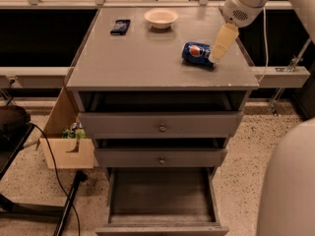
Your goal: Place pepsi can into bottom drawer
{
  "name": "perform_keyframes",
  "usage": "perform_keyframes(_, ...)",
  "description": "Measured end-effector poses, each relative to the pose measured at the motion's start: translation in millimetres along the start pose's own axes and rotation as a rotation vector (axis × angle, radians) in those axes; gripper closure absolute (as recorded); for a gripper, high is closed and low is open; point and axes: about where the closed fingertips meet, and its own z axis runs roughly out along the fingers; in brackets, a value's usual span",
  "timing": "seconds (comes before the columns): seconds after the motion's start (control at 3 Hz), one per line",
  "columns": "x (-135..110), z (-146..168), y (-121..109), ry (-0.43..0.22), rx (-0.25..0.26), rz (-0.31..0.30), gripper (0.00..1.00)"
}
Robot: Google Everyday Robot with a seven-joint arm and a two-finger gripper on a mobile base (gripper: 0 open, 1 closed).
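The pepsi can [197, 54] lies on its side on the grey cabinet top [138, 58], near the right edge. My gripper [222, 42] hangs from the white arm at the top right, with its cream tip still several cm above the can's right end, not touching it. The bottom drawer [160, 194] is pulled out at the foot of the cabinet, and its flat grey inside is bare.
A white bowl [160, 17] and a small black device [120, 26] sit at the back of the cabinet top. Two upper drawers with round knobs [161, 128] stand slightly out. A cardboard box [68, 150] and cables are on the floor at left. My white body [290, 186] fills the lower right.
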Motion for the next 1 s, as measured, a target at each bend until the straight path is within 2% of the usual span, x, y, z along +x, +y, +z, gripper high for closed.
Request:
perform_keyframes(0.33,1.9,29.1,-13.8,0.000,-0.016,0.044,0.00)
perform_keyframes(0.67,2.8,55.6,-18.5,0.031,-0.033,0.057,0.00)
perform_keyframes(1.0,-7.6,83.5,-13.1,0.072,-0.055,0.017,0.00)
